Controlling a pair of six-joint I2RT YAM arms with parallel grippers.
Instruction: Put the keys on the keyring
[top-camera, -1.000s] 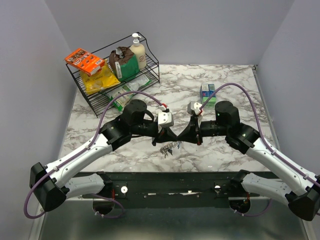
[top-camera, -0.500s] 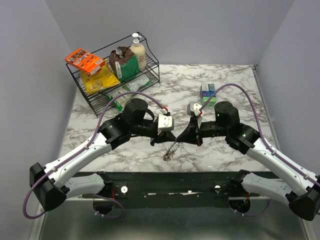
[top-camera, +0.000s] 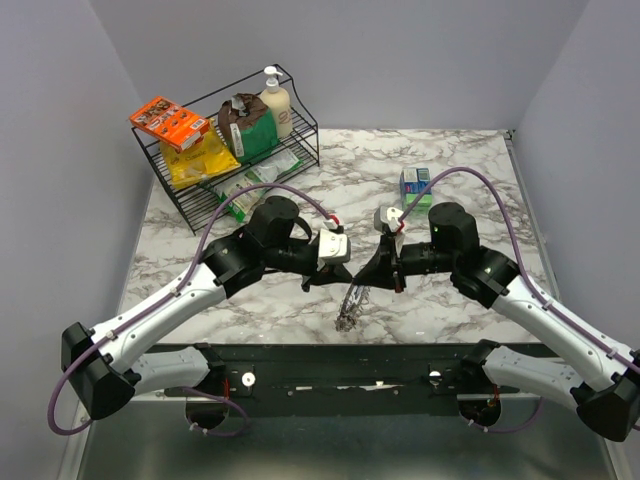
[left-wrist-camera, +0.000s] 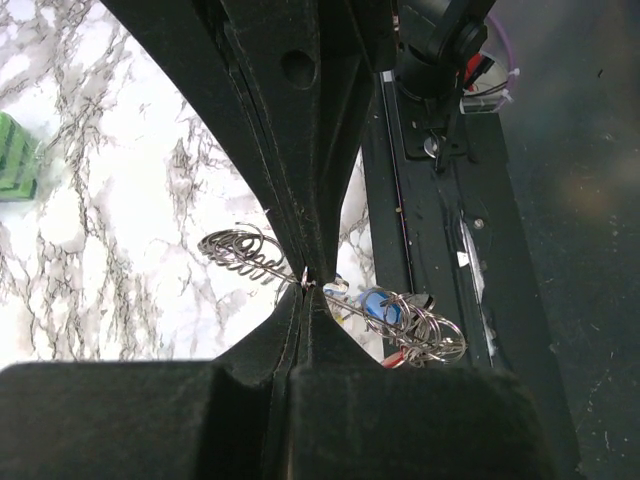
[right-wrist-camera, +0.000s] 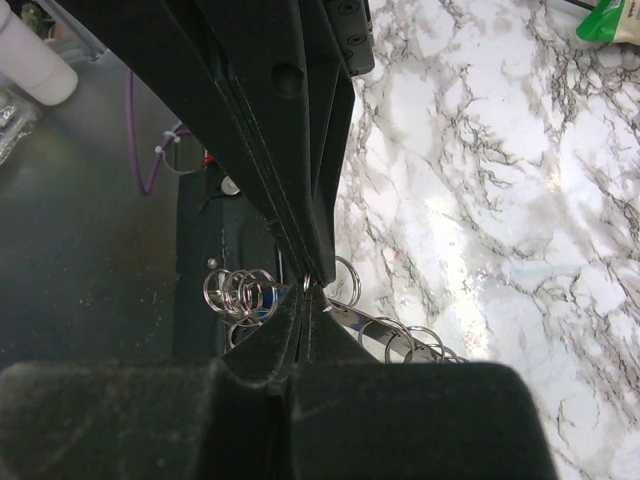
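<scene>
Seemingly late threading: right fingers (right-wrist-camera: 280, 180) clamped on keyring (top-camera: 351, 303), which dangles just below them, keys (left-wrist-camera: 380, 306) bunched at its far end. Left fingers (left-wrist-camera: 310, 180) together just beside, grip unclear. Next probably needs steadying that end.

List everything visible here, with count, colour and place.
table: one, white-grey marble, under everything
wire rack: one, black, far left corner
box: one, orange, rack top
yellow bag: one, yellow, upper shelf
green bag: one, green-brown, upper shelf
pump bottle: one, cream, upper shelf
packet: one, green-white, lower shelf
small box: one, green-blue, right of centre
keyring: one, silver, hanging between arms
keys: count unclear, one blue head, keyring's end
left arm and right arm: two, black-white, near edge; both jaws shut on keyring
</scene>
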